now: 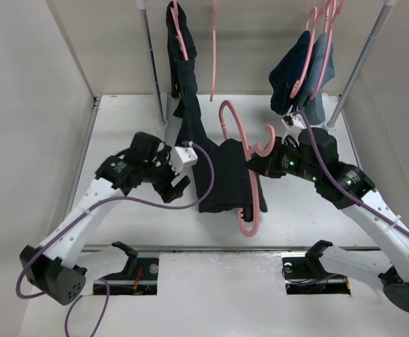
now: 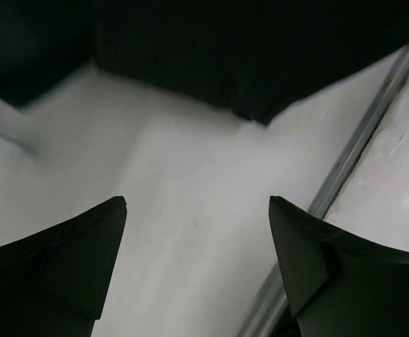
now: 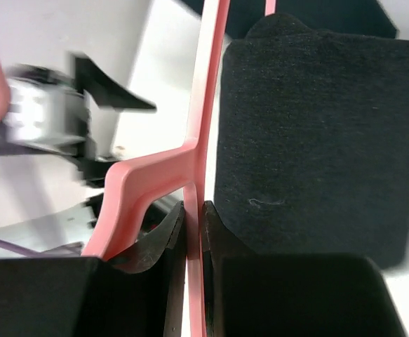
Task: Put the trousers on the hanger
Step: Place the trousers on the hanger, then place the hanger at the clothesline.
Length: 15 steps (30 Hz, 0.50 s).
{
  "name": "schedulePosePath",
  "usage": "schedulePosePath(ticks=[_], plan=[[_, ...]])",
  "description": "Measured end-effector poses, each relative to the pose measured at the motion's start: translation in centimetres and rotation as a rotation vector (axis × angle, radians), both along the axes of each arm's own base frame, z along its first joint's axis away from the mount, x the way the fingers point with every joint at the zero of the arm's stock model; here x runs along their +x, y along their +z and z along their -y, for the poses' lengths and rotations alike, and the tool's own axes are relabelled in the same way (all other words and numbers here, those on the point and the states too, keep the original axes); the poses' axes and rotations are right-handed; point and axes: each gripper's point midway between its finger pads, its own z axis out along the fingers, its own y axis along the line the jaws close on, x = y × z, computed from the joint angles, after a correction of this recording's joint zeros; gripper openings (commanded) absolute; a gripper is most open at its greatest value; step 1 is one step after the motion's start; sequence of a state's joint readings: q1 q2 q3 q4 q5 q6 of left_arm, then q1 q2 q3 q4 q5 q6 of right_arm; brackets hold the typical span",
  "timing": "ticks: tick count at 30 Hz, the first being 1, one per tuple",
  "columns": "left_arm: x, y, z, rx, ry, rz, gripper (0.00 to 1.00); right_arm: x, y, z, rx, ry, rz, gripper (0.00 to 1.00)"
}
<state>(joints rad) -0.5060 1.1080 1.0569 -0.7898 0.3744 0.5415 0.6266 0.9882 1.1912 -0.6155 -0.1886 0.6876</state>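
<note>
The black trousers (image 1: 222, 175) hang folded over the bar of the pink hanger (image 1: 250, 210), their lower edge near the table. My right gripper (image 1: 255, 166) is shut on the hanger; in the right wrist view its jaws pinch the pink bar (image 3: 193, 232) with the black trousers (image 3: 309, 133) draped right beside them. My left gripper (image 1: 178, 184) is open and empty just left of the trousers; in the left wrist view its fingers (image 2: 71, 260) are wide apart over the white table, with the trousers' hem (image 2: 246, 63) ahead.
A dark garment (image 1: 183, 77) hangs on a pink hanger on the rear rail. A bare pink hanger (image 1: 212, 49) hangs beside it. A navy garment (image 1: 302, 74) on pink hangers hangs at the back right. Rail posts (image 1: 151, 63) stand at both back corners.
</note>
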Motion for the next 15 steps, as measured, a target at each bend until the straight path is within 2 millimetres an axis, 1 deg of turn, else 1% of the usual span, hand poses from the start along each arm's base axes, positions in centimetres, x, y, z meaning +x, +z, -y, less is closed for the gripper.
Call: schedulePosePath(ticks=[2,3,5,6,7,8,10,11,13,15], plan=[[0.1,5.8,2.3,-0.131,-0.068,0.097,0.87,-0.8,1.7,-0.4,0.015,0.005,0.010,0.00],[-0.2,8.3,3.4,-0.191,-0.108,0.136,0.93,-1.0,2.3,-0.5,0.019,0.002,0.011,0.00],[-1.9,13.8,5.9,-0.333,-0.215,0.187,0.99,-1.1,3.7,-0.6,0.021,-0.017,0.011,0.00],[-2.9,15.9,6.8,-0.397,-0.265,0.191,0.99,-1.2,4.4,-0.6,0.015,-0.029,0.007,0.00],[-3.9,17.6,7.6,-0.455,-0.301,0.180,1.00,-1.1,5.1,-0.7,0.011,-0.040,0.007,0.00],[-4.7,18.7,8.2,-0.504,-0.332,0.159,1.00,-1.0,5.7,-0.9,0.008,-0.049,0.010,0.00],[-6.0,20.1,9.4,-0.582,-0.377,0.097,1.00,-1.1,6.8,-1.3,-0.006,-0.063,0.016,0.00],[-6.3,20.4,10.0,-0.611,-0.384,0.057,1.00,-1.0,7.4,-1.6,-0.009,-0.069,0.024,0.00],[-6.5,20.8,11.5,-0.666,-0.389,-0.030,1.00,-0.6,8.2,-2.1,-0.016,-0.085,0.039,0.00],[-5.9,20.7,13.2,-0.701,-0.376,-0.119,1.00,0.1,8.4,-2.5,-0.027,-0.109,0.049,0.00]])
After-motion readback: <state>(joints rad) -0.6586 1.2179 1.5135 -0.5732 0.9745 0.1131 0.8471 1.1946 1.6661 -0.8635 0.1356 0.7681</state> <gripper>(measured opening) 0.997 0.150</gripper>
